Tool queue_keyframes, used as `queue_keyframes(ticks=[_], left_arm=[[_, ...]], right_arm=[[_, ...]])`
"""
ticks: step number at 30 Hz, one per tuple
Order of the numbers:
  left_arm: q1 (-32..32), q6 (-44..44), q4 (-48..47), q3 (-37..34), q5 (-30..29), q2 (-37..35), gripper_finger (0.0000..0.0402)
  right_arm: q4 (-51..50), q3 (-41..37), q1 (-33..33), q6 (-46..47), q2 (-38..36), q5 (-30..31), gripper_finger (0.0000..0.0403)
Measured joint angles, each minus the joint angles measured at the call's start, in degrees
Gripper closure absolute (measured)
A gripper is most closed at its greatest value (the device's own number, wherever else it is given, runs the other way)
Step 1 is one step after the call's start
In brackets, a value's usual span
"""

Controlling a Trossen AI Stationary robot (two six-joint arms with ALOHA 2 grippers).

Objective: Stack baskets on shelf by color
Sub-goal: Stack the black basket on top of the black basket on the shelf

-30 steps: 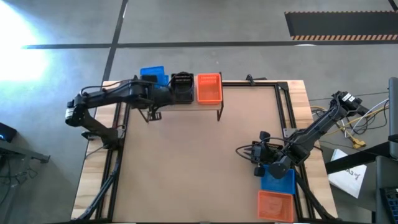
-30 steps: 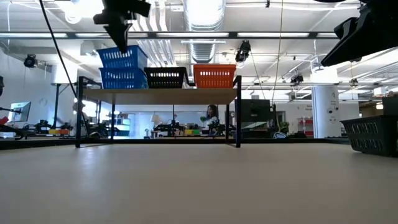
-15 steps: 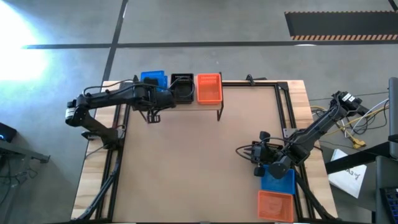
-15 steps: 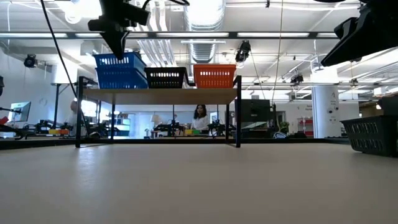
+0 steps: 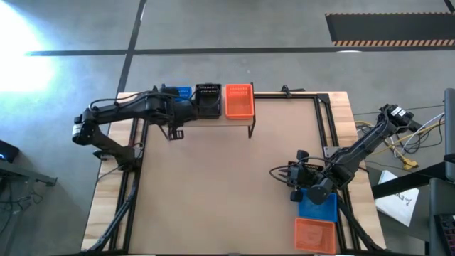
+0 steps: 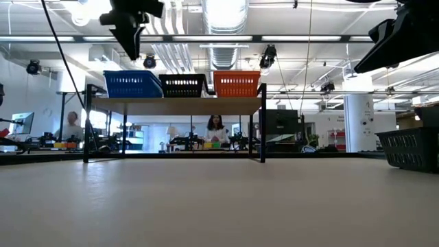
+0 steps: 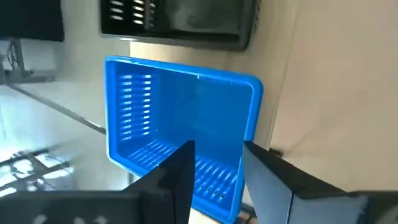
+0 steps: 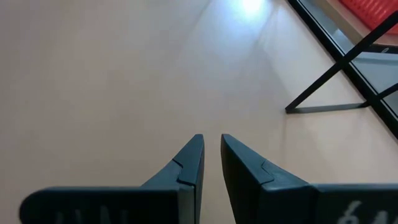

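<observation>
- Shelf: stands at the far edge of the table. Three baskets on it in a row: blue basket at the left end, black basket in the middle, orange basket at the right end.
- Left gripper: above the blue basket's near wall. Fingers parted, one on each side of the wall; no contact seen, nothing held.
- Blue basket may be a stack of two; the wrist view is too poor to confirm.
- Right gripper: above a black basket, right side, well apart from the shelf. Fingers nearly together, narrow gap, empty.
- Behind the right arm, at the table's near right corner: a second blue basket and a second orange basket, one behind the other.
</observation>
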Motion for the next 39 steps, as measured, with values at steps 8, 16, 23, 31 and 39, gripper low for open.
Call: queue_keyframes(ticks=[8, 16, 23, 31, 39], left_arm=[[-3.1, -14.0, 0.1, 0.7, 0.0, -0.2, 0.0286], [-15.3, -19.6, 9.5, -2.6, -5.9, 0.1, 0.0286], [-26.6, -19.4, 29.4, -9.7, -7.6, 0.3, 0.0285], [-34.6, -19.1, 58.7, -24.6, -7.7, 0.3, 0.0285], [-35.5, -19.0, 90.1, -40.9, -7.8, 0.3, 0.0285]], right_arm=[[0.0, 0.0, 0.0, 1.4, 0.0, 0.0, 0.0355], [-0.6, 0.0, 0.0, 4.1, -0.1, -2.2, 0.0355], [-5.6, 1.7, 0.0, 10.0, -1.5, -11.0, 0.0335], [-18.3, 4.1, 0.0, 29.1, -1.4, -14.0, 0.0282], [-21.2, 3.9, -2.2, 42.8, 2.3, -14.2, 0.0249]])
